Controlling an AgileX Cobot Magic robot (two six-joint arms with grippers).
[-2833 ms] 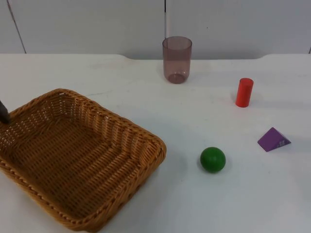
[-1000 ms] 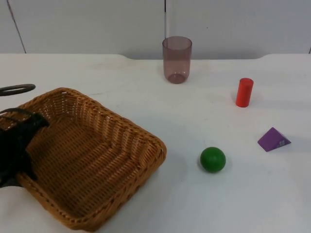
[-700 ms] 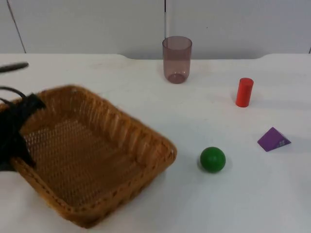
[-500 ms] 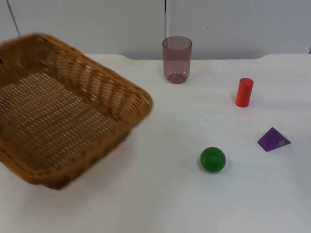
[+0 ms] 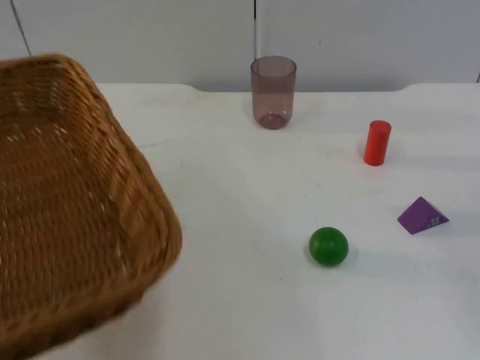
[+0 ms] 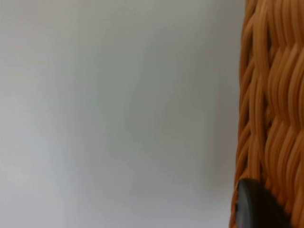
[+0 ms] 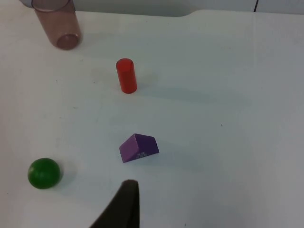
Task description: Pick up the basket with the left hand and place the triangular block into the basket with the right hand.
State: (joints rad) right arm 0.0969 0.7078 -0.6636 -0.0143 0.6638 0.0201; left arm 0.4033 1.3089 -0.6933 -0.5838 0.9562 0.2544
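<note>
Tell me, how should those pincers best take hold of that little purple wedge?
Probably from straight above, closing on the two flat triangular end faces of the purple wedge. It lies on a flat side with its ridge up, so the sloping faces would likely slip. Open table surrounds it; the right gripper hovers close by.

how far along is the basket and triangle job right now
Done: the woven wicker basket is up off the white table, its rim against the left gripper's fingertip. In hand: the right gripper hovers near the purple triangular block, which lies untouched. Left: grasp the block and drop it in the basket.
</note>
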